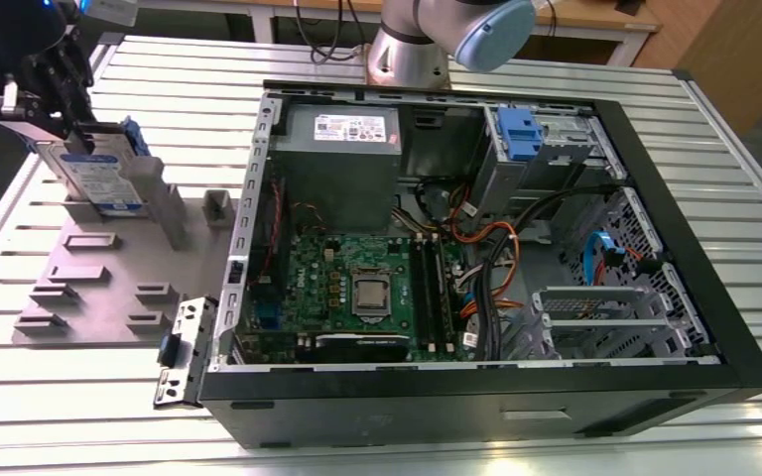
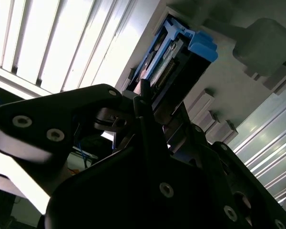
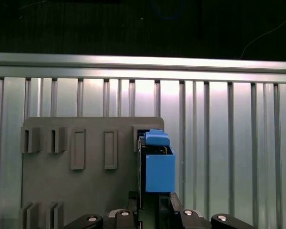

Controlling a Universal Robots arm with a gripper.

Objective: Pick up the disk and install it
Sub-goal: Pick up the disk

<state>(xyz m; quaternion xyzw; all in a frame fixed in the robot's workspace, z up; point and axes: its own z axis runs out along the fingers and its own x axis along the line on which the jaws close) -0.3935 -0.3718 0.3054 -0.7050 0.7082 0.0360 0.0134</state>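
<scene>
One slatted table (image 1: 116, 416), with bare slats open along every edge. One open computer case (image 1: 487, 407) fills the exterior view's right. One grey plate (image 1: 90, 288) lies just beside the case wall. One disk (image 1: 100, 174) stands upright at a plate corner, free table beyond. My gripper (image 1: 68, 124) is clamped on the disk's upper end. One blue bracket (image 1: 519, 134) sits in the case.

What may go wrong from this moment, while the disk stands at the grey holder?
1. The end effector holds the disk near one end, upright at the grey holder; the disk may tilt or catch on the holder's posts.
2. The open computer case is crowded with cables; the disk could snag them.
</scene>
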